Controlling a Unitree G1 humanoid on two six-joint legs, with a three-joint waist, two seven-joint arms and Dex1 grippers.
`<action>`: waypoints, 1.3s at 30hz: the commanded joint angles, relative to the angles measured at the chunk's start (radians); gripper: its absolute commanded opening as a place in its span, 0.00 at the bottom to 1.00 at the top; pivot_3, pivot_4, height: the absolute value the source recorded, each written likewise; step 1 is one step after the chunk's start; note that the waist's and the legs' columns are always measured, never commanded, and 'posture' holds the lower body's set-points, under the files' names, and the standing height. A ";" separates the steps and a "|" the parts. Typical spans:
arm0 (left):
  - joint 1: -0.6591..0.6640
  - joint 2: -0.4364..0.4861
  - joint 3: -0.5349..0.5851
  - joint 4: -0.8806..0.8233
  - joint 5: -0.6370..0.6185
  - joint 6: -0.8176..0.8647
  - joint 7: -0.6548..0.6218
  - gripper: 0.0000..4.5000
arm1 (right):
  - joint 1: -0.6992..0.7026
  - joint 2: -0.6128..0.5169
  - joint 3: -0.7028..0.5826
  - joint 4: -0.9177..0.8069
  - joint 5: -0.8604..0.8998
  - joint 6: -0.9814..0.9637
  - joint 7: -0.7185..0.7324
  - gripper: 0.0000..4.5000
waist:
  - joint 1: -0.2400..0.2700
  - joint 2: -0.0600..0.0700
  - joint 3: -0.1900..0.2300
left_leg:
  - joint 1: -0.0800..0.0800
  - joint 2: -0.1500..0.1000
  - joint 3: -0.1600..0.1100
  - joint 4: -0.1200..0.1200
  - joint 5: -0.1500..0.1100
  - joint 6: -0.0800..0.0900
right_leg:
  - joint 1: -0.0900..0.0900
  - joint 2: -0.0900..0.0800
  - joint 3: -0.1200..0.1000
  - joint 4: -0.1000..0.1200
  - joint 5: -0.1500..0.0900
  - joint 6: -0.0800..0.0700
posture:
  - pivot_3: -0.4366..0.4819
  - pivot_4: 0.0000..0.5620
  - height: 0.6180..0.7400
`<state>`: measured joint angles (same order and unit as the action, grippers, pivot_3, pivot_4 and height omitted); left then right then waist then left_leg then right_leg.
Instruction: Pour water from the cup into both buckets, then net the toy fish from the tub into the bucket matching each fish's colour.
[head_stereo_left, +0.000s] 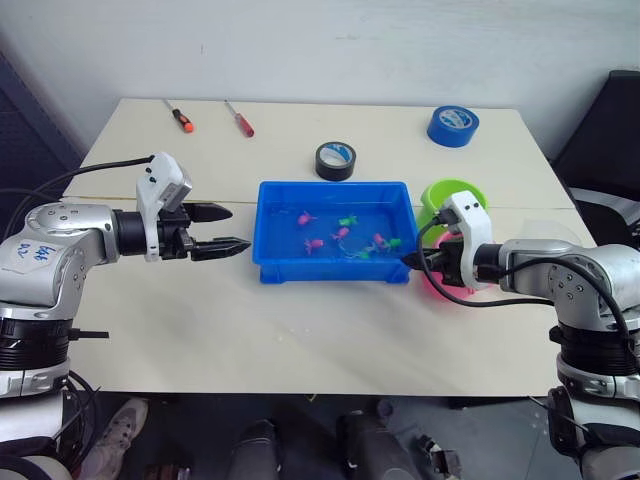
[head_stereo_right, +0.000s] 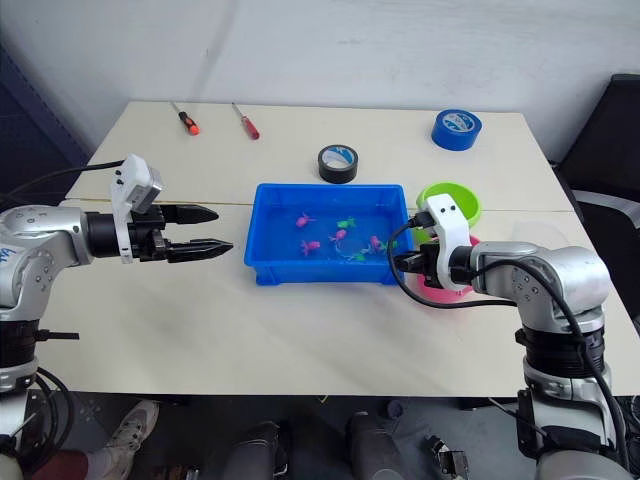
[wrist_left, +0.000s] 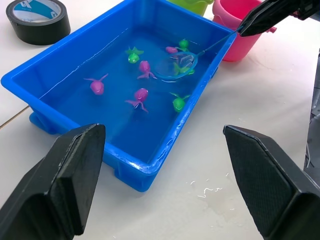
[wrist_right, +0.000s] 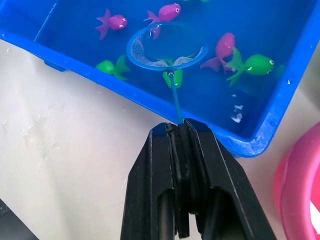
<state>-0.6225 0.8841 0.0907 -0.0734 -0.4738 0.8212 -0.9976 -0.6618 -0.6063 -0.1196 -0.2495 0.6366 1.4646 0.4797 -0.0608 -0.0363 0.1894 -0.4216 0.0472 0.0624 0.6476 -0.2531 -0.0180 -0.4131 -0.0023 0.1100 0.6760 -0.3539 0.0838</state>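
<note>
I am looking down at the tabletop (head_stereo_left: 300, 330), and the tub (head_stereo_left: 333, 268) is sitting in the middle of it with water in it. The fish (wrist_left: 141, 96) are floating in the tub, some pink and some green. My right tool (wrist_right: 180, 131) is squeezing shut on the thin handle of the net (wrist_right: 166, 48), just outside the tub's right wall. The net's hoop is dipping into the water among the fish, with a green fish lying just under its rim next to the handle. I cannot tell if any fish is inside the hoop. My left tool (head_stereo_left: 222, 228) is hanging over the tabletop just left of the tub, and its two fingers (wrist_left: 60, 185) are standing wide apart with nothing between them. The two buckets are sitting on the right side of the tub. The green bucket (head_stereo_right: 449, 201) is farther back, and the pink bucket (wrist_right: 300, 185) is closer to me, partly hiding behind my right arm. A little water is shining on the tabletop in front of the tub. Farther back, a black tape roll (head_stereo_left: 336, 160) is lying just behind the tub, and a blue tape roll (head_stereo_left: 453, 125) is sitting near the back right. Two screwdrivers (head_stereo_left: 180, 118) are lying well apart from the tub at the back left.
</note>
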 joint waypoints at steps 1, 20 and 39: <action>-0.001 0.012 0.031 -0.042 -0.023 0.001 0.004 0.92 | -0.028 -0.017 -0.006 -0.028 0.015 0.032 0.006 0.00 | 0.000 0.000 0.000 | 0.000 0.000 0.000 0.000 0.000 0.000 | 0.000 0.000 0.000 0.000 0.000 0.000 | 0.48 0.27 0.95; 0.043 0.013 0.062 -0.081 -0.042 0.011 0.040 0.92 | -0.187 -0.006 0.056 0.173 -0.071 0.102 -0.038 0.00 | -0.001 0.000 0.000 | 0.000 0.000 0.001 0.000 0.000 0.000 | -0.001 0.000 0.001 0.000 0.000 0.000 | 0.48 0.27 0.95; 0.057 0.016 0.072 -0.093 -0.049 0.011 0.051 0.92 | -0.213 0.006 0.083 0.258 -0.161 0.032 -0.081 0.00 | -0.004 0.000 0.000 | 0.000 0.000 0.001 0.000 0.000 0.000 | -0.001 0.000 0.001 0.000 0.000 0.000 | 0.48 0.27 0.95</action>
<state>-0.5616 0.8844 0.1400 -0.1436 -0.5094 0.8390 -0.9467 -0.8526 -0.6087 -0.0089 0.0098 0.5000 1.5253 0.4188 -0.0645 -0.0363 0.1894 -0.4216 0.0472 0.0633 0.6474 -0.2531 -0.0180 -0.4138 -0.0022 0.1107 0.6760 -0.3539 0.0838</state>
